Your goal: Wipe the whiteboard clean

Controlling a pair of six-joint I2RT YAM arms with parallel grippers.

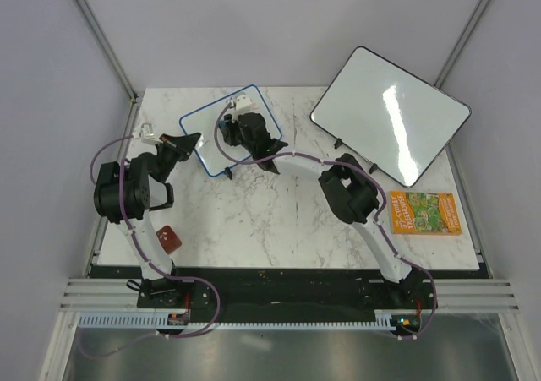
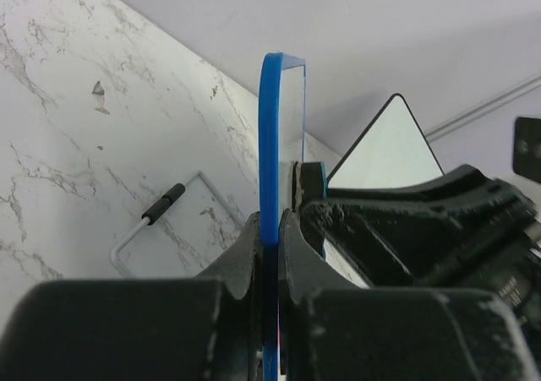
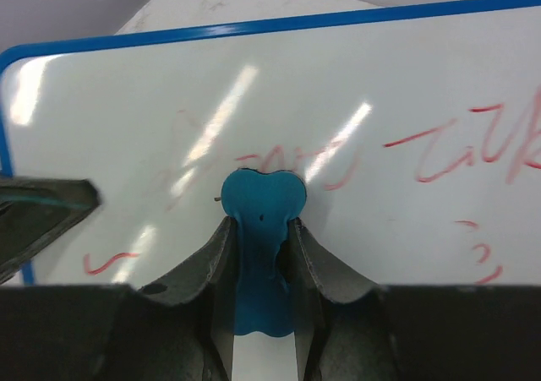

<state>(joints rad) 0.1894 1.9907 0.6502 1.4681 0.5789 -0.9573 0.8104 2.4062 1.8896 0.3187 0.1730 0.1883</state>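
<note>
The left gripper (image 2: 270,239) is clamped on the blue rim of the whiteboard (image 1: 203,121). The board sits at the far left-centre of the table (image 1: 254,220), long axis running left to far right, face up. The right gripper (image 3: 259,225) pinches a blue eraser (image 3: 262,197) against it. Erasing looks barely begun, with faint smears on the left and bold red scribbles (image 3: 473,149) on the right.

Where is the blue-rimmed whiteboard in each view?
Top external: blue-rimmed whiteboard at far centre-left of the table.
Left wrist: edge-on, an upright blue strip at centre, clamped by the left gripper.
Right wrist: fills the frame, red scribbles on it.
Shared landmark: the left gripper on its rim; likely the dark tip at the right wrist view's left edge.
</note>
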